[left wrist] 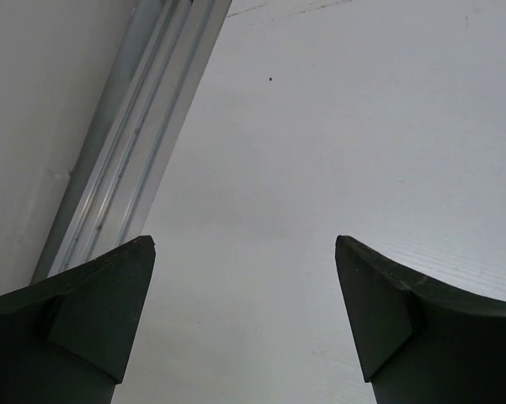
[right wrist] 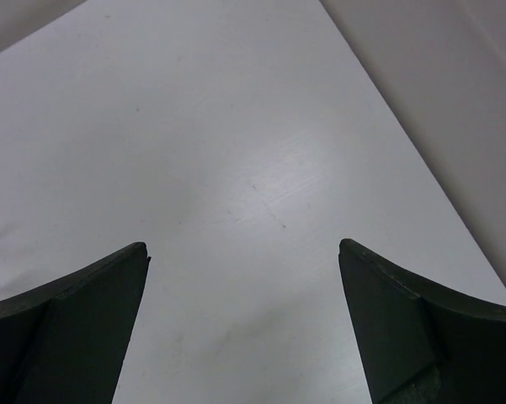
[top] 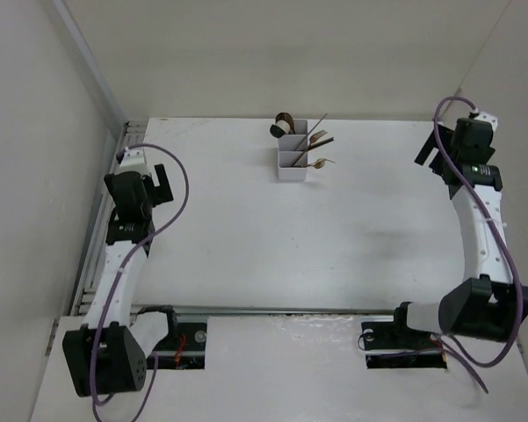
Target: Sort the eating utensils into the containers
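- At the far middle of the table, seen from above, one white organizer with three compartments in a row stands upright. Utensils lean out of it, at least four; the exact count is too small to tell.
- In the same view there are two arms. The left gripper is near the left edge and the right gripper near the right edge, both well apart from the organizer.
- From the left wrist, two dark fingers are spread wide and hold nothing, above bare table and one metal rail.
- From the right wrist, two dark fingers are likewise spread wide and hold nothing, above bare table.
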Robot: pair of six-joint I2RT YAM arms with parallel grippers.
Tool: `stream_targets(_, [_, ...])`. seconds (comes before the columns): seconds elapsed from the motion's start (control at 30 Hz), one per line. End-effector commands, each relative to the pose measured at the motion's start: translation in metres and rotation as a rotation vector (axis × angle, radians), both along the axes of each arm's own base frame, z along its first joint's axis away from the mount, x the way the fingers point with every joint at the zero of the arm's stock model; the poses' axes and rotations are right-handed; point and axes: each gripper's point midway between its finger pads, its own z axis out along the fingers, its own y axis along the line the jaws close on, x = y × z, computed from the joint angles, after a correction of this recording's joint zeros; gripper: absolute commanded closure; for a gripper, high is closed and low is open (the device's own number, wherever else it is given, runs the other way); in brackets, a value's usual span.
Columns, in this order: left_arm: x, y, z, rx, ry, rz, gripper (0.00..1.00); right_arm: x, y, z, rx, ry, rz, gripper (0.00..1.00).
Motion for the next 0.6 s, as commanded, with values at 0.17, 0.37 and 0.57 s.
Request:
stream_targets(0.17, [-0.019, -0.001, 0.021, -0.028, -0.143, 0.039, 0.13, -0.054, -0.005, 0.028, -0.069, -0.091, -0.076, 0.01])
stream_targets(0.37, [-0.023, -0.004, 0.023, -0.033, -0.146, 0.021, 0.13, -0.066, 0.002, 0.041, -0.079, -0.153, -0.039, 0.01])
stream_targets(0.57, [-0.026, -0.011, 0.017, -0.064, -0.131, 0.001, 0.11, -0.072, 0.003, 0.043, -0.088, -0.162, -0.035, 0.01])
